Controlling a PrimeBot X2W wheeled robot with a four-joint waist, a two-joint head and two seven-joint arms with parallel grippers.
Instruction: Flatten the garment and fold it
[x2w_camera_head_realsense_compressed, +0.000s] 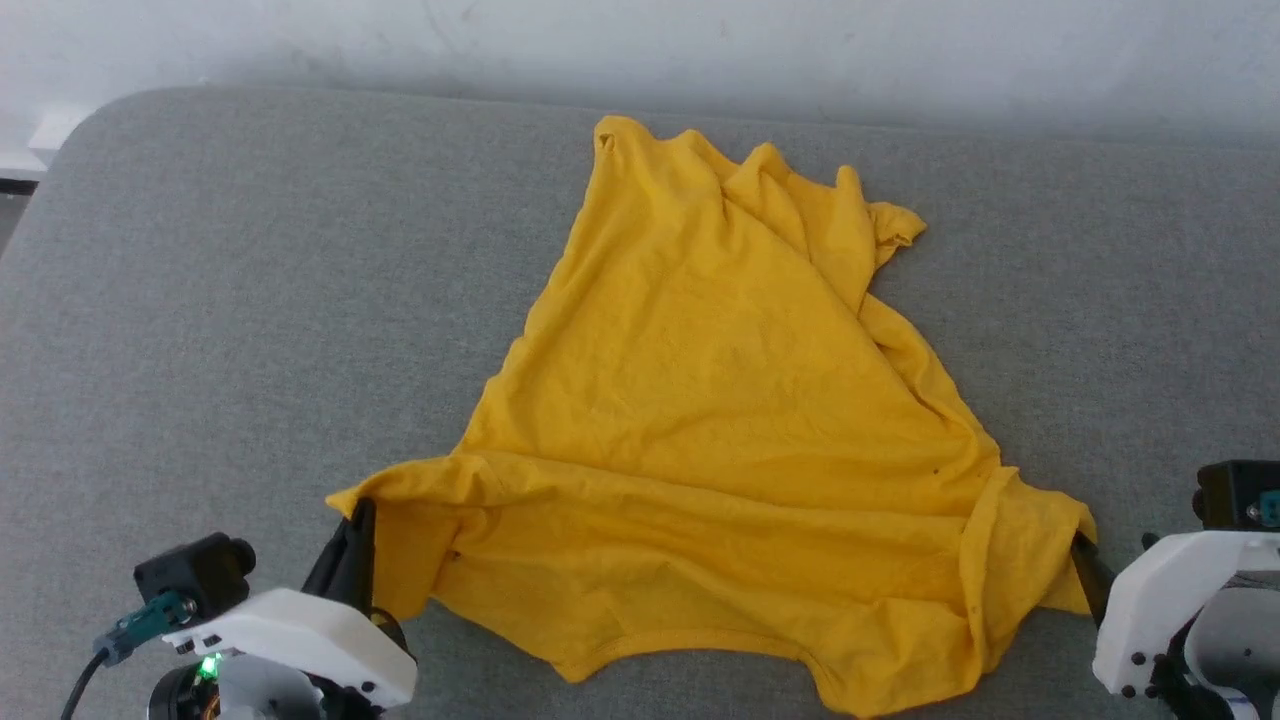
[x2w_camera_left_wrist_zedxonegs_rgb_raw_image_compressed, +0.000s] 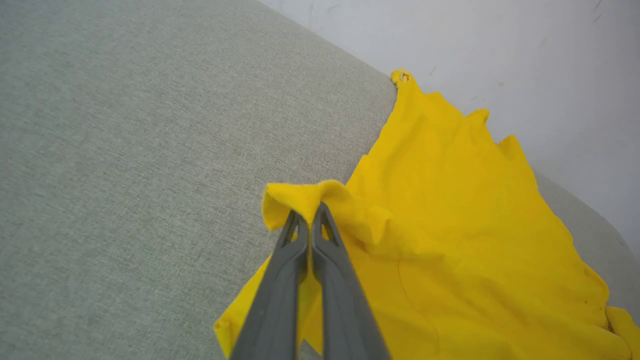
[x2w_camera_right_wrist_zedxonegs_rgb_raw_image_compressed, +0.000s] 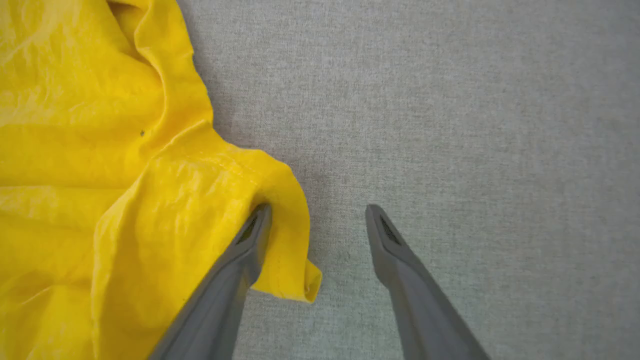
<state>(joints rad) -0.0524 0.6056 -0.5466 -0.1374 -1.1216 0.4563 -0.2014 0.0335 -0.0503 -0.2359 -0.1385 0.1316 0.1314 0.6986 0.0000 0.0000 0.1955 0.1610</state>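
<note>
Grey surface (x2w_camera_head_realsense_compressed: 250, 300): left claw (x2w_camera_left_wrist_zedxonegs_rgb_raw_image_compressed: 309, 212) pinches garment (x2w_camera_head_realsense_compressed: 720, 400); right claw (x2w_camera_right_wrist_zedxonegs_rgb_raw_image_compressed: 317, 212) spread.

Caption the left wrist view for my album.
Shut left gripper pinching a corner of the bright yellow T-shirt on a grey fabric surface.

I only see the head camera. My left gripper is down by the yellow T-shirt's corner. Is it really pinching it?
Observer: Yes. In the left wrist view, the left gripper is shut, with a bunched fold of the yellow T-shirt squeezed between its two fingers.
Operator: What about my right one? The shirt hides its tips from me.
Observer: The right wrist view shows the right gripper wide open. One finger lies against the shirt's corner and the other is over the bare grey padded surface, so it grips nothing.
</note>
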